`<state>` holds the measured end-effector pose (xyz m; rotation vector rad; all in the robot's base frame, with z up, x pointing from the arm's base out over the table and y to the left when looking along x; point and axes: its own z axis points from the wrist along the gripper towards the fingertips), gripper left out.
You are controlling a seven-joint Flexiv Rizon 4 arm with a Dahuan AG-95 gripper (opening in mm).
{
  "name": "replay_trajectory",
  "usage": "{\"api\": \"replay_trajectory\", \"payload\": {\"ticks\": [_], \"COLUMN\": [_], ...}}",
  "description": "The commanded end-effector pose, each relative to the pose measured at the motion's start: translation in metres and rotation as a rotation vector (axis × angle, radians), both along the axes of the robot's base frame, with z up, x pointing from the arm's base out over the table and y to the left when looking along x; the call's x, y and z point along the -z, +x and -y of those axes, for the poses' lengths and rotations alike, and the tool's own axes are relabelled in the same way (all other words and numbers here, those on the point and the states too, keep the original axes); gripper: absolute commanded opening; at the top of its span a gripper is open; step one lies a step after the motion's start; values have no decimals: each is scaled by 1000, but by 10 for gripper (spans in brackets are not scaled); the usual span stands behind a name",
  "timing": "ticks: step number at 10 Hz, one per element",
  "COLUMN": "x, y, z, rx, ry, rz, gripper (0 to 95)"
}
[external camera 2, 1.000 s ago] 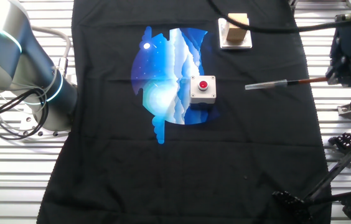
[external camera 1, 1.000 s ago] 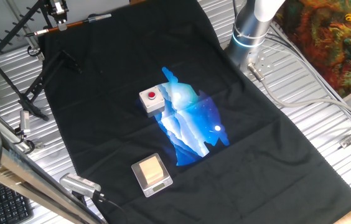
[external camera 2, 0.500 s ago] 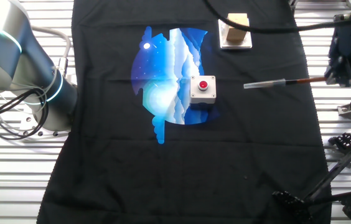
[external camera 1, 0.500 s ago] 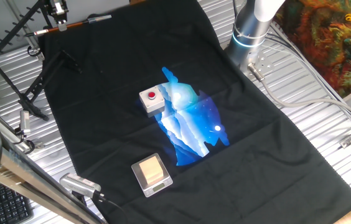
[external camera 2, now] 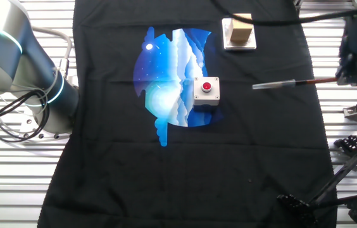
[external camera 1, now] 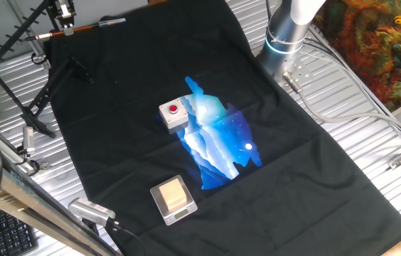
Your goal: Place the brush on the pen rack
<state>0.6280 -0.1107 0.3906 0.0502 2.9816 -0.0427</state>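
Nearest the camera in one fixed view sat a small wooden block on a white base [external camera 1: 173, 197], then a white box with a red button [external camera 1: 173, 114] beside the blue-and-white print on the black cloth [external camera 1: 314, 185] that covered the ribbed silver desk [external camera 1: 371, 135].

Farther back, at the far corner, my end effector [external camera 1: 63, 10] held the brush [external camera 1: 79, 28] by its reddish-brown handle, closed on it, though the jaws themselves were partly cropped. The brush lay roughly level in the air, its dark ferrule and pale tip reaching out over the cloth's edge, slim as a pencil. The pen rack [external camera 1: 15, 39], thin black metal with a row of short upright teeth and splayed legs, stood just beside it.

I judged the pickup and carry done; what remained was to lower the brush onto the rack and let go.
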Motion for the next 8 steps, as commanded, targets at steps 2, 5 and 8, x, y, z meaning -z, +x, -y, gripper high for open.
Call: {"api": "replay_trajectory", "payload": {"ticks": [2, 5, 8], "x": [0, 0, -1], "y": [0, 0, 1], "z": [0, 0, -1], "rx": [45, 43, 29], "ry": [52, 48, 40], "rz": [-20, -32, -31], "gripper": [0, 0, 0]}}
